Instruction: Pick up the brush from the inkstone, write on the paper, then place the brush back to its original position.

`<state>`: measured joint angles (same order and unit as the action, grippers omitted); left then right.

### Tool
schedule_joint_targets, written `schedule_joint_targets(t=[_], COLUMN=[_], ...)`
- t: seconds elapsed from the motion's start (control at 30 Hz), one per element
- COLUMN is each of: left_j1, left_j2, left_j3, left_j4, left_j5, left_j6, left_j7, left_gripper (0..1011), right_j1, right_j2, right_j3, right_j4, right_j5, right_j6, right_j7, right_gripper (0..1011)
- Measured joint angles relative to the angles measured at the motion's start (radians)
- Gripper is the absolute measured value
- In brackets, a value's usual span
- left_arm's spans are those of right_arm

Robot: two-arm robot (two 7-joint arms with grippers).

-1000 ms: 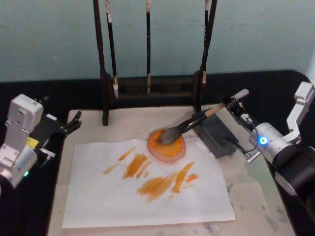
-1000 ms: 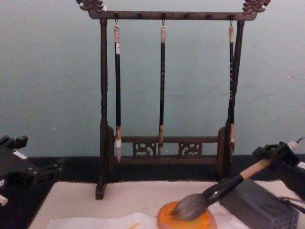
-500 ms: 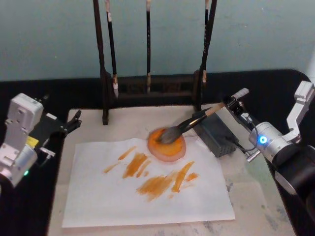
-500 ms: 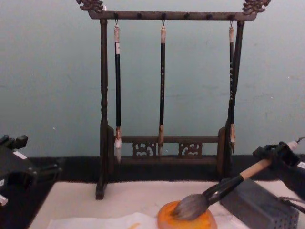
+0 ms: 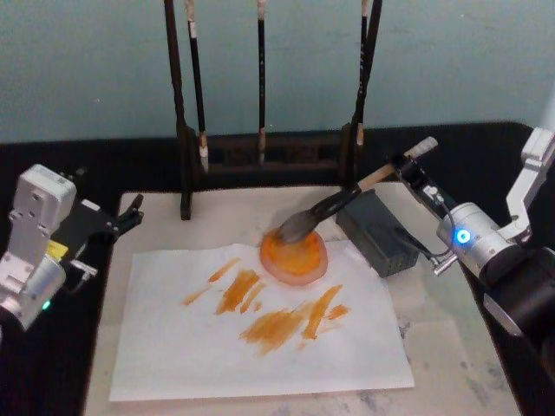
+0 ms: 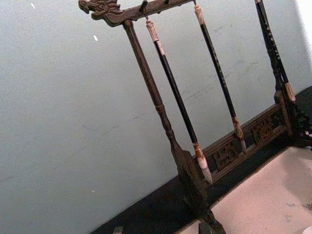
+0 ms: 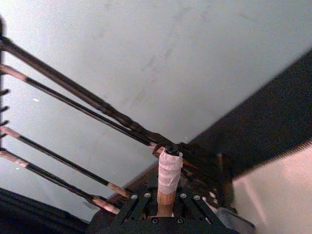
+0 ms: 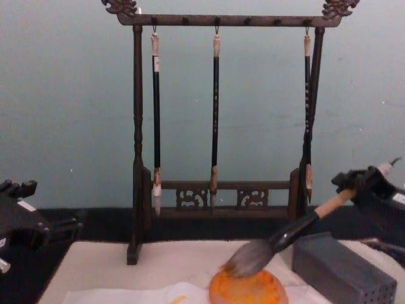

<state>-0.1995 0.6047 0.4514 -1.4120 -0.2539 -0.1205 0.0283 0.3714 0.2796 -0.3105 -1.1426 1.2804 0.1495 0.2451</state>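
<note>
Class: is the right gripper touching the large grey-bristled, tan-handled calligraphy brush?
Touching. In the right wrist view, the right gripper clamps the tan-handled brush between its fingers.

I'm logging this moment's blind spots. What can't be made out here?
Chest view: bristle contact, the brush overlaps the inkstone rim.
Chest view: the paper, bottom edge cuts it.
Right wrist view: right hand on the handle, bottom edge cuts it.
Chest view: parked left hand, left edge cuts it.

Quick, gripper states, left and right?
Left gripper: parked at left, open.
Right gripper: closed on the brush handle.
</note>
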Motion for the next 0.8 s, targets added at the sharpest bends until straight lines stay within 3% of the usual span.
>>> schedule_joint_targets(t=[0.13,0.37,0.47,0.5,0.8], left_j1=[0.0,0.0,0.0,0.0,0.0], left_j2=[0.0,0.0,0.0,0.0,0.0], left_j3=[0.0,0.0,0.0,0.0,0.0], left_j4=[0.0,0.0,0.0,0.0,0.0], left_j5=[0.0,0.0,0.0,0.0,0.0], left_j6=[0.0,0.0,0.0,0.0,0.0], left_j7=[0.0,0.0,0.0,0.0,0.0], left_gripper=[1001,1001,1001,1001,1001], right_j1=[-0.004,-0.012,-0.018,-0.018,-0.038], right_j2=[0.013,0.049,0.072,0.072,0.125], right_j3=[-0.014,-0.049,-0.072,-0.072,-0.124], right_j4=[-0.036,-0.112,-0.156,-0.156,-0.249], right_j5=[-0.007,-0.07,-0.131,-0.131,-0.336], right_j6=[-0.02,-0.063,-0.088,-0.088,-0.161], right_j7=[0.0,-0.007,-0.013,-0.013,-0.044], right_gripper=[156,156,156,156,156])
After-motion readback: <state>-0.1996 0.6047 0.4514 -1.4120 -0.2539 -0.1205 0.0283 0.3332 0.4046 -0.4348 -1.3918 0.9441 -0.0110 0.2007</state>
